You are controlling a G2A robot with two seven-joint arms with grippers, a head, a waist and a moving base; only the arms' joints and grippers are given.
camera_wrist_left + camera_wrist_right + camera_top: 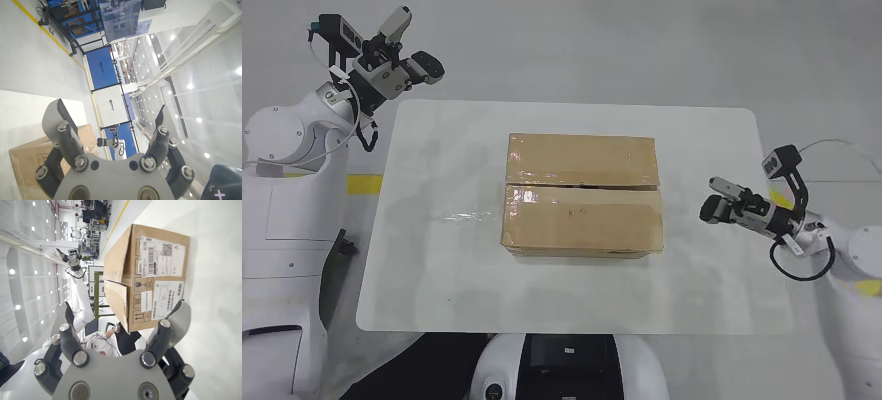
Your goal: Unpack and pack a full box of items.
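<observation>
Sitting shut, box [582,195] well apart from left tool [414,43] and right tool [715,199]

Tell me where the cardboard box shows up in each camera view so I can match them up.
Top view: cardboard box at the middle of the white table, flaps closed.
Left wrist view: box partly behind one finger of the left gripper, on the table.
Right wrist view: box just beyond the right gripper, labelled end facing the camera.
Shared landmark: the white table under it.
</observation>
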